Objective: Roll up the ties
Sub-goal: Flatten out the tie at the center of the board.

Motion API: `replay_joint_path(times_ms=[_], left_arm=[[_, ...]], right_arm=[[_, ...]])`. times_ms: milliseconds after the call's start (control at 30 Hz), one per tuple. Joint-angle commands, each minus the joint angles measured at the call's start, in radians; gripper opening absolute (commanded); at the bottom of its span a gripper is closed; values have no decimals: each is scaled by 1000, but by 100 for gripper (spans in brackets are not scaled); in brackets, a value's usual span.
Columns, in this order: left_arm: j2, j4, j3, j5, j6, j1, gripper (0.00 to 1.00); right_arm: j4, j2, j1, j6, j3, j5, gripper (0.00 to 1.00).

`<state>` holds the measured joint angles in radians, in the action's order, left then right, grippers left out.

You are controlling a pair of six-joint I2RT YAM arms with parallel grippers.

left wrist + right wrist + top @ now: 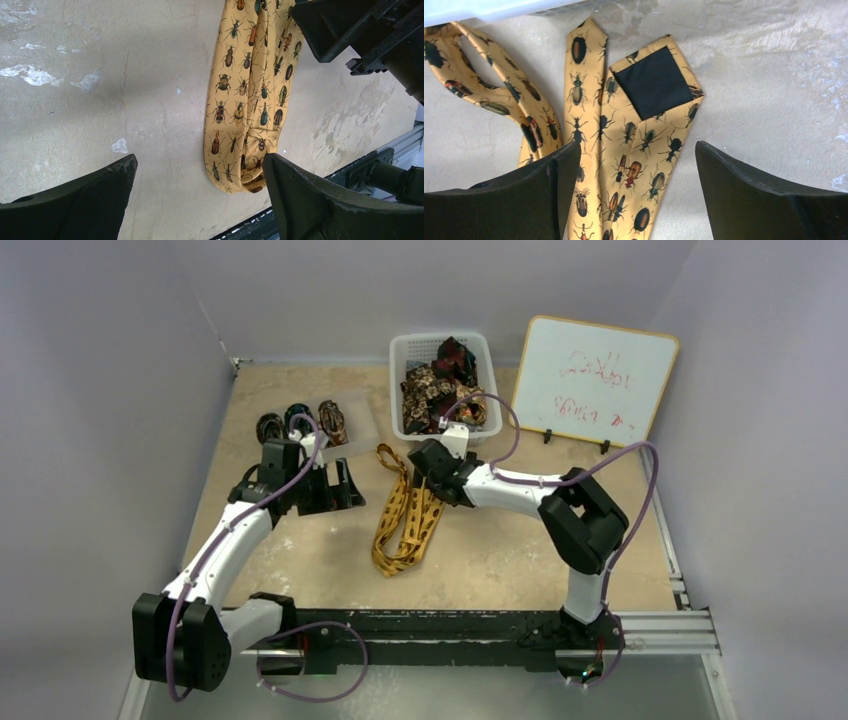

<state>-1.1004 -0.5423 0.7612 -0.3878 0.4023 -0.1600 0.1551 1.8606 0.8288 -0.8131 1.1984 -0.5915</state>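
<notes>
From above: one golden-yellow insect-print fabric necktie [405,515] doubled over mid-table, long axis running far-to-near (slightly slanted), three rolled dark ties [300,423] far left, one white plastic basket [400,348] of loose ones. Left wrist: left gripper [199,162] wide, empty, fold end seen between fingers. Right wrist: right gripper [636,147] wide, empty, two pointed tips aimed toward basket.

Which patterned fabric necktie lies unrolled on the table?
The golden-yellow beetle-print necktie lies loose; the three dark ties at far left are rolled, bundled ties fill the white plastic basket.
</notes>
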Motion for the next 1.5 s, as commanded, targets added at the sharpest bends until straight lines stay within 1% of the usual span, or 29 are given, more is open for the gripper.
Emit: replay_joint_path(times_ms=[0, 200, 333, 367, 433, 467, 533, 567, 667, 733, 800, 867, 900, 967, 1000, 1067, 1100, 1200, 1267, 1300, 1367, 1433, 1467], left_arm=[[9, 4, 39, 18, -11, -3, 95], [23, 1, 37, 30, -11, -3, 95], [22, 1, 39, 32, -10, -3, 95], [22, 1, 38, 32, -9, -3, 95], [22, 1, 39, 33, -11, -3, 95], [21, 1, 39, 32, -11, -3, 95], [19, 1, 39, 32, -11, -3, 95], [20, 1, 39, 32, -11, -3, 95], [20, 1, 38, 29, -11, -3, 95], [19, 1, 39, 26, -12, -3, 95], [20, 3, 38, 22, -12, -3, 95], [22, 5, 37, 19, -13, -3, 95], [23, 6, 35, 16, -13, -3, 95], [24, 7, 35, 12, -14, -3, 95], [25, 7, 36, 12, -14, -3, 95], [27, 7, 35, 12, -13, -3, 95], [30, 7, 36, 13, -13, -3, 95], [40, 8, 34, 18, -11, -3, 95], [45, 7, 35, 27, -10, -4, 95], [48, 5, 35, 31, -8, -3, 95], [59, 0, 37, 55, -3, -3, 95], [77, -9, 37, 94, 9, -3, 95], [85, -12, 37, 113, 12, -3, 96]], right_arm=[[17, 19, 23, 37, 57, -6, 87], [47, 119, 44, 39, 112, -8, 85], [91, 143, 44, 20, 114, -63, 82], [92, 140, 44, 18, 103, -67, 78], [81, 132, 44, 19, 65, -59, 67], [80, 127, 44, 17, 46, -60, 59], [84, 106, 44, 2, 0, -81, 40], [78, 81, 44, -8, -29, -95, 33], [70, -3, 22, -46, -138, -111, 22], [61, -96, -4, -69, -242, -127, 21], [34, -211, -62, -72, -332, -118, 22], [9, -288, -144, -71, -393, -62, 22], [-23, -340, -178, -59, -436, -34, 25], [-12, -375, -236, -69, -455, -18, 28], [13, -378, -262, -82, -449, -17, 31], [49, -379, -295, -96, -432, -25, 53], [57, -387, -298, -92, -419, -33, 57], [40, -456, -298, -22, -364, -21, 63], [-32, -514, -297, 46, -359, 64, 67], [-96, -540, -296, 87, -371, 123, 70], [-260, -572, -296, 183, -416, 292, 76], [-396, -544, -294, 216, -445, 488, 78], [-440, -515, -279, 222, -436, 551, 79]])
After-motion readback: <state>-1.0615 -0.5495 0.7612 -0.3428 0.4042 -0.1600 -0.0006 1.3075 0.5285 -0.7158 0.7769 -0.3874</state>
